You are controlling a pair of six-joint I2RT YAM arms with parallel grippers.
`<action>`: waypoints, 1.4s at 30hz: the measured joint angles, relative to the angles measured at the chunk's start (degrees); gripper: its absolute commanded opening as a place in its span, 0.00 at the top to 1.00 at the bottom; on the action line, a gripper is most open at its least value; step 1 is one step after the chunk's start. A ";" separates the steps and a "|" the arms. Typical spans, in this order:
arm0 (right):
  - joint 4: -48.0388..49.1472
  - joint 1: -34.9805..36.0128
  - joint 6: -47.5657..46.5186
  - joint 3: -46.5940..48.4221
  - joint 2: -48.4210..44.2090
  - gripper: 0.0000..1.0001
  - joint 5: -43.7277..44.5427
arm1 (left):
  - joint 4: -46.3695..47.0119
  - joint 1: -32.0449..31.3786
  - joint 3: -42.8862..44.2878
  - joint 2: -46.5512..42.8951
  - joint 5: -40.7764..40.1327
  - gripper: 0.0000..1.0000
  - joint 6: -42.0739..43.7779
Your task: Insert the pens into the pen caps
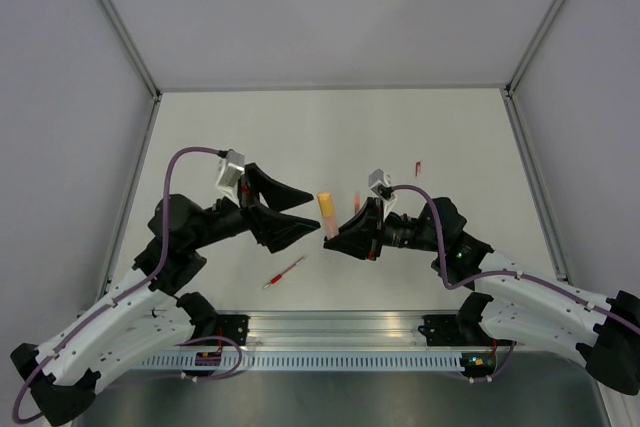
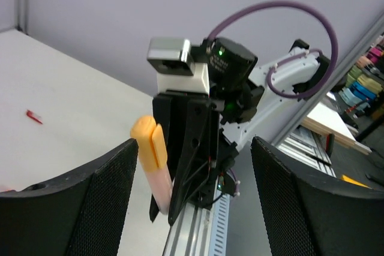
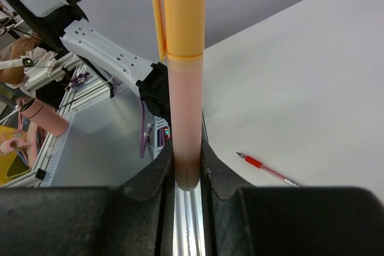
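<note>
My right gripper [image 1: 332,237] is shut on the lower end of a pale pink pen barrel [image 3: 186,118]. The pen stands upright with an orange cap [image 3: 183,10] on its upper end. The capped pen shows in the top view [image 1: 327,209] and in the left wrist view [image 2: 150,148]. My left gripper [image 1: 311,212] is open and empty, with its fingers just left of the capped pen and not touching it. A red pen [image 1: 285,272] lies uncapped on the table in front of the left gripper; it also shows in the right wrist view [image 3: 267,169]. A small red cap [image 1: 418,167] lies at the back right.
The red cap also shows in the left wrist view [image 2: 34,116] on the white table [image 1: 450,127]. A faint pale red blur [image 1: 357,202] sits just behind the right gripper; I cannot tell what it is. An aluminium rail [image 1: 330,327] runs along the near edge.
</note>
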 measured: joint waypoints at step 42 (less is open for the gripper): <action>1.68 0.07 3.37 -0.96 1.27 1.00 -6.80 | 16.68 0.04 -5.05 9.64 2.23 0.98 -6.34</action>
